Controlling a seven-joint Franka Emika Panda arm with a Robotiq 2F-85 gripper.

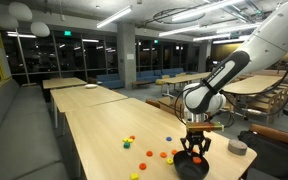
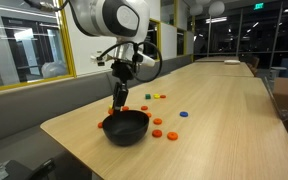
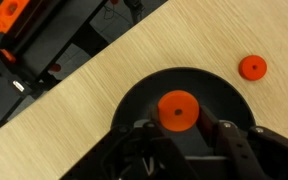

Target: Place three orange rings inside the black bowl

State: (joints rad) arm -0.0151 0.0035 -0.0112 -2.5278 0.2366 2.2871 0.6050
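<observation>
Your gripper [image 3: 181,128] is clamped on an orange ring [image 3: 179,110] just above the middle of the bowl [image 3: 134,95], and in the wrist view a second ring [image 3: 252,67] lies on the table [image 3: 94,70] at two o'clock from the bowl.

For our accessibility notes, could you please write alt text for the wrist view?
Seen from above, the closed gripper appears to pinch an orange ring over the middle of the black bowl. The bowl sits near the edge of a light wooden table, and a second orange ring lies on the wood just outside the bowl's rim.
</observation>
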